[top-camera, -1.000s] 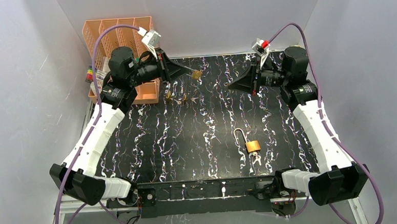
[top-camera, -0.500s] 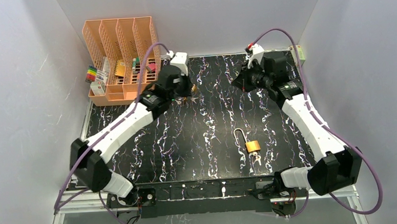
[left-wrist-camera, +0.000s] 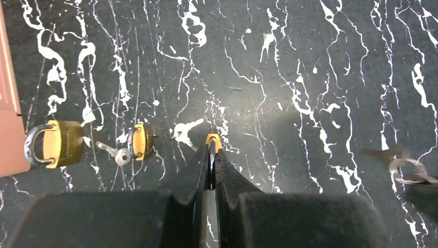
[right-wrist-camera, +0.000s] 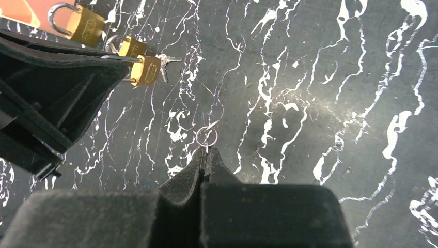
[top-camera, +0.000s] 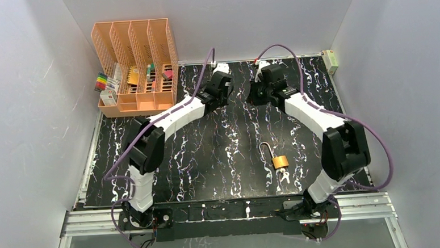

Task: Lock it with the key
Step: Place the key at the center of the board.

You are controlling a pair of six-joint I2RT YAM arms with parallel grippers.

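My left gripper (left-wrist-camera: 212, 143) is shut on a small brass padlock (left-wrist-camera: 212, 138), seen edge on, with its dark shackle between the fingers. It hangs a little above the black marbled table (top-camera: 208, 153) at the far middle (top-camera: 225, 96). My right gripper (right-wrist-camera: 206, 151) is shut on a key whose wire ring (right-wrist-camera: 206, 136) sticks out past the fingertips. It faces the left gripper from the right (top-camera: 255, 95). The held padlock also shows in the right wrist view (right-wrist-camera: 146, 70).
Two more brass padlocks (left-wrist-camera: 52, 144) (left-wrist-camera: 140, 141) and a loose key (left-wrist-camera: 116, 154) lie near the orange file rack (top-camera: 133, 66). An open-shackle padlock (top-camera: 277, 158) with keys (top-camera: 283, 176) lies near the front right. A small box (top-camera: 332, 60) sits at the far right.
Both arms have stretched out and swung inward to the far middle of the table. The left one carried the padlock to the right, and the two grippers now face each other closely.
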